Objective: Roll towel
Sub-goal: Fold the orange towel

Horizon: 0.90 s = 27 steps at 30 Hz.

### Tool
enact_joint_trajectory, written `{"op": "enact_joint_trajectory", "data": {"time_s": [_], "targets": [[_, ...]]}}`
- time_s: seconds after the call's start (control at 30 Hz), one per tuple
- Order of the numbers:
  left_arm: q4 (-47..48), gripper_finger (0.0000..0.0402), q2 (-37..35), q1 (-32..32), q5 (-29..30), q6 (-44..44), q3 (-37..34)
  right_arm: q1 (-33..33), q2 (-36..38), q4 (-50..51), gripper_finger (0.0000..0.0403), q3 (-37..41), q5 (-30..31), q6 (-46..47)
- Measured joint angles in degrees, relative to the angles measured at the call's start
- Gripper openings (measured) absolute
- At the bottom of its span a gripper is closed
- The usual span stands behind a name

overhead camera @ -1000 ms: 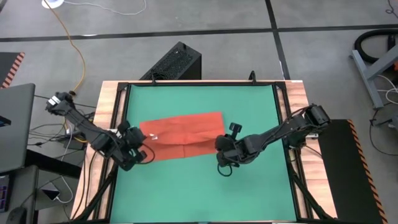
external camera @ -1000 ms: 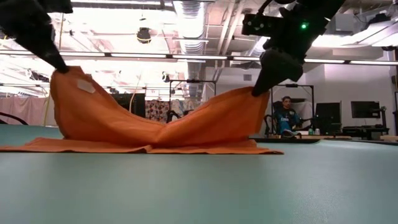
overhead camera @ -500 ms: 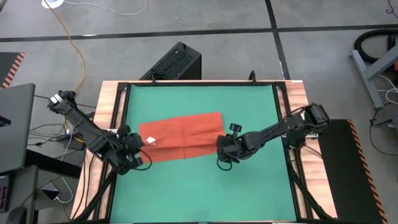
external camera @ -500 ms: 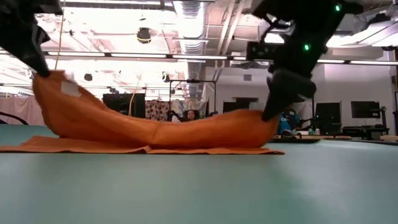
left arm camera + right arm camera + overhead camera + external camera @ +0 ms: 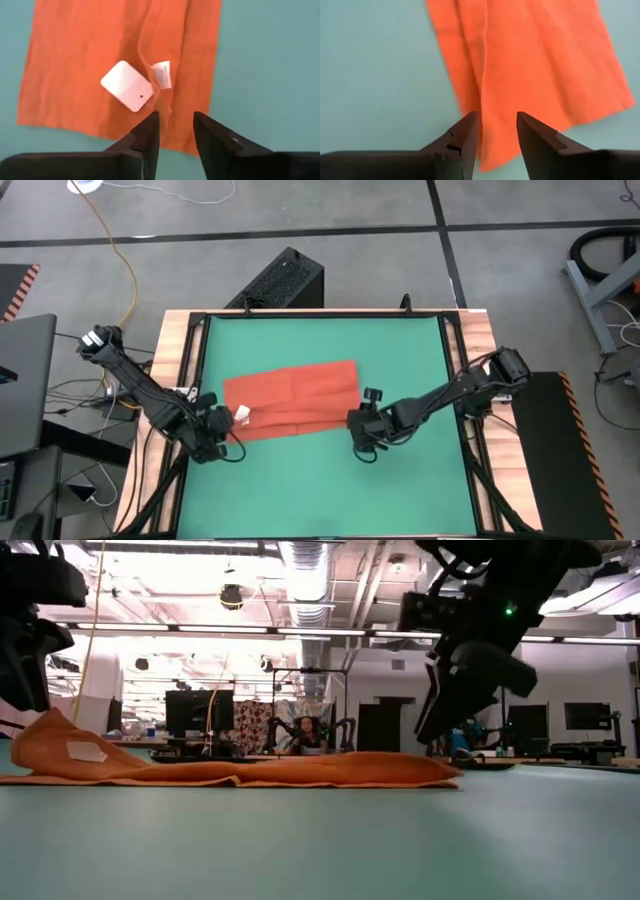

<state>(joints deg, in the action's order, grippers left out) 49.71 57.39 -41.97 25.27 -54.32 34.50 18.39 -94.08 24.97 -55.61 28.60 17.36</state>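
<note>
The orange-red towel lies flat on the green mat, folded over itself, with a low hump at its left end. A white card tag and a small white label sit near that end. My left gripper hovers open just above the towel's near left corner. My right gripper hovers open just above the near right corner. In the low view both stand clear of the cloth, with nothing between their fingers.
The green mat has bare room on the towel's near, far and right sides. Black rails frame the table. A black box stands beyond the far edge and a laptop beside the left edge.
Both grippers held the towel's lifted edge by its two corners. They went down, opened and let go. The raised layer has sunk onto the layer beneath, so the towel now lies flat apart from a small hump at its left end.
</note>
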Motion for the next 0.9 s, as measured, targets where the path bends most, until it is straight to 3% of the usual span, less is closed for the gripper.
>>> {"op": "enact_joint_trajectory", "data": {"time_s": [0.4,0.67,0.9], "targets": [[-9.5,0.0106,0.0,-2.0,1.7,2.2,0.0,2.2,0.0,-2.3,0.016,0.0,-1.7,-1.5],[-21.1,0.0098,0.0,-4.6,14.3,6.5,0.0,2.4,0.0,-10.2,0.016,0.0,-1.7,-4.1],[-17.7,0.0098,0.0,-2.0,29.9,3.3,0.0,-2.5,0.0,-10.9,0.0159,0.0,3.5,-6.3]]}}
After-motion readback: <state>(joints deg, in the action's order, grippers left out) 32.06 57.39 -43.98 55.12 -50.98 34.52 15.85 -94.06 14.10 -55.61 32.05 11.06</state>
